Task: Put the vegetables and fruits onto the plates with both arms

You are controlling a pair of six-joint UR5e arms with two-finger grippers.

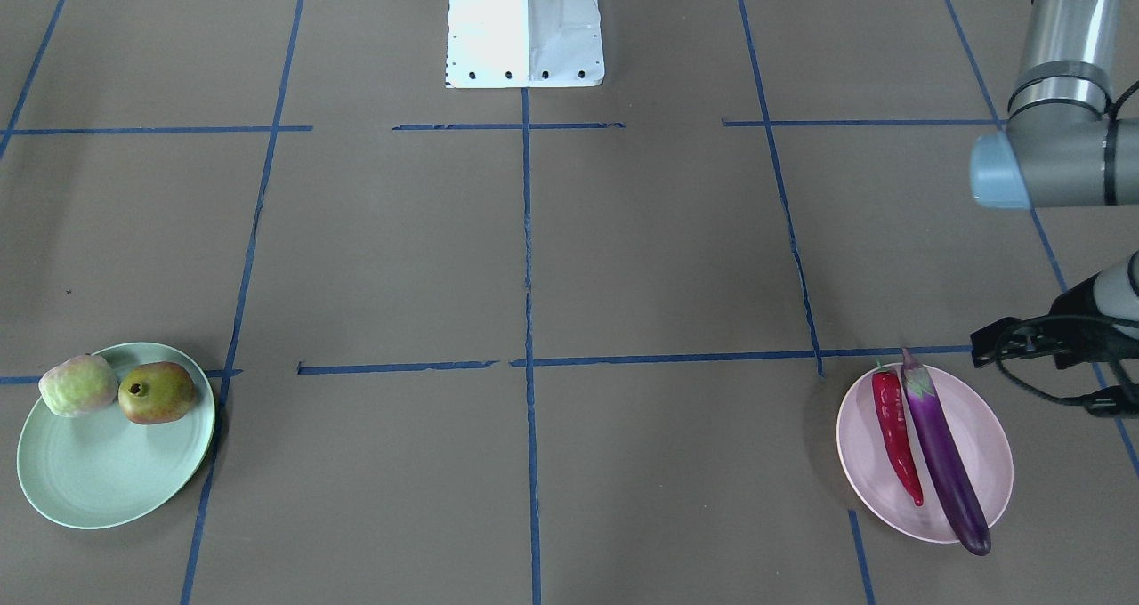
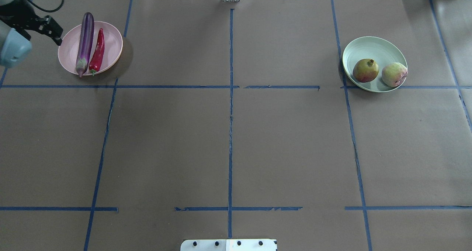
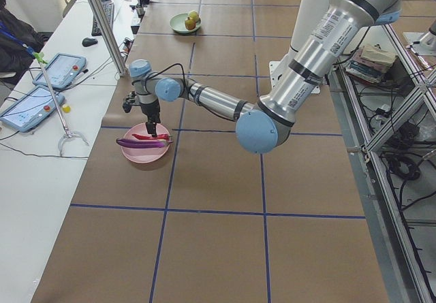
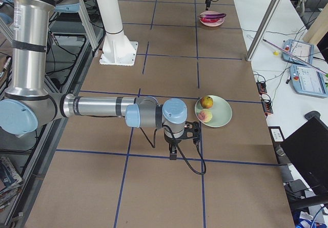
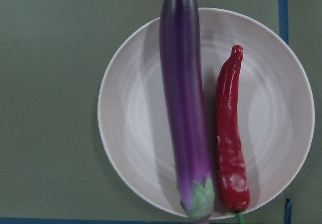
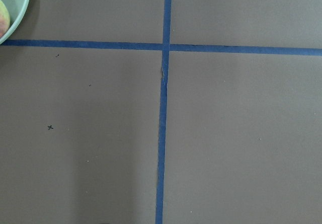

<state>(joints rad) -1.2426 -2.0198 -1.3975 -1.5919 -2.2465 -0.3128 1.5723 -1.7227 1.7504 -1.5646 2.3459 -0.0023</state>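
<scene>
- Eggplant (image 5: 183,98) fills the left wrist view. It lies flat across the pink plate (image 5: 126,133), long axis running away from the robot, cap end toward the robot, blunt tip poking past the far rim.
- Chili (image 5: 230,133) lies just beside it on the same plate, parallel, stem end the same way (possibly touching near the caps; not sure).
- Left fingers (image 3: 155,127) hang above that plate, pointing down, with nothing seen held. I cannot tell whether they are spread or closed (no fingertip in the wrist view, and they are too small in the other views).
- Green plate (image 2: 372,46), at the robot's right end of the counter (image 2: 228,151), carries both fruits. The red-green fruit (image 2: 365,70) and the peach (image 2: 394,74) sit side by side on its robot-side half.
- Right fingers (image 4: 173,153) hang over the counter at a tape cross (image 6: 165,47), beside the green plate and not over it. Their state cannot be told (side view only).
- Judgement: all four items are plated, so nothing is left to pick.
- The likely next move is a lift-away. The relation that matters is the left fingers directly above the pink plate with the eggplant's long axis under them. A straight rise should clear, while a low sweep along that axis could catch the overhanging tip.
</scene>
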